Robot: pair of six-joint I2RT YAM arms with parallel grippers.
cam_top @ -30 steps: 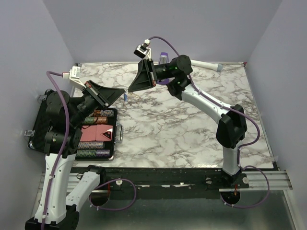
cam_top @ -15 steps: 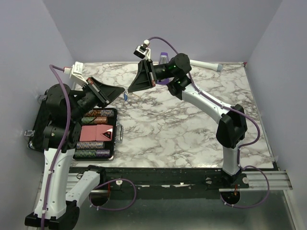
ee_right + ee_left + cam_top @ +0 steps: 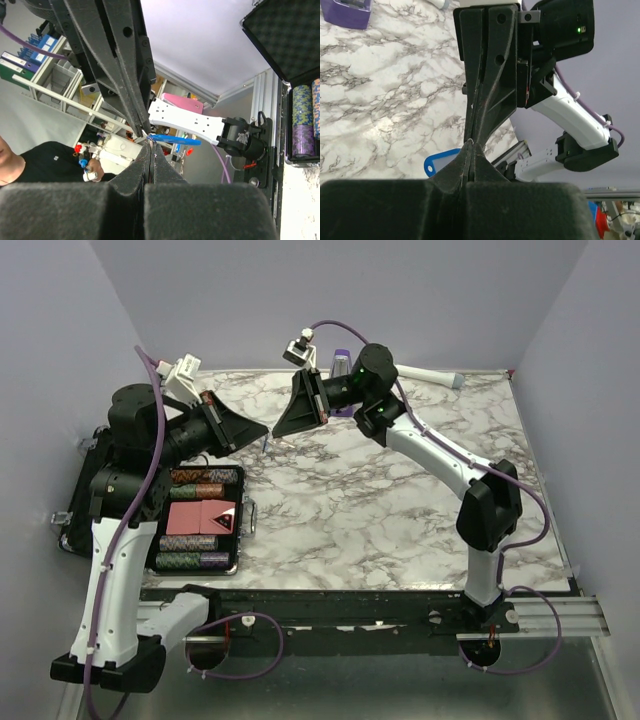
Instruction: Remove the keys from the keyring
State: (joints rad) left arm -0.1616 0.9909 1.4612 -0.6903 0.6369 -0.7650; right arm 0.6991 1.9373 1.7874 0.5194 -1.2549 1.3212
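Holding the keys (image 3: 263,445) up off the marble table (image 3: 400,510), above its far-left part, with the blue-headed one dangling just under the spot where the two sets of fingertips are meeting. Clenching the left gripper (image 3: 266,430) flat, fingers pressed together with no gap showing, on the small metal parts beside that blue head. Squeezing the right gripper (image 3: 276,431) equally tight and butting it tip to tip against the left one. Not being able to tell whether it is pinching metal or only touching it, the small keyring showing just faintly where the fingertips meet in the right wrist view.

Reaching the left arm (image 3: 125,500) over an open black case (image 3: 200,520) of poker chips lying at the table's left edge, directly below the elbow and just beside the drop line of the keys. Stretching the right arm (image 3: 430,450) diagonally across the table from the near right corner, in front of a purple block (image 3: 342,362) and a white cylinder (image 3: 432,375) resting along the far edge, both well apart from the fingertips.

Working close to the far-left corner, with grey walls (image 3: 60,340) rising on the left, far and right sides and the left arm's upper joints near the left one. Showing bare marble across the middle, the near side and the right half, and open air between the fingertips and the surface below.
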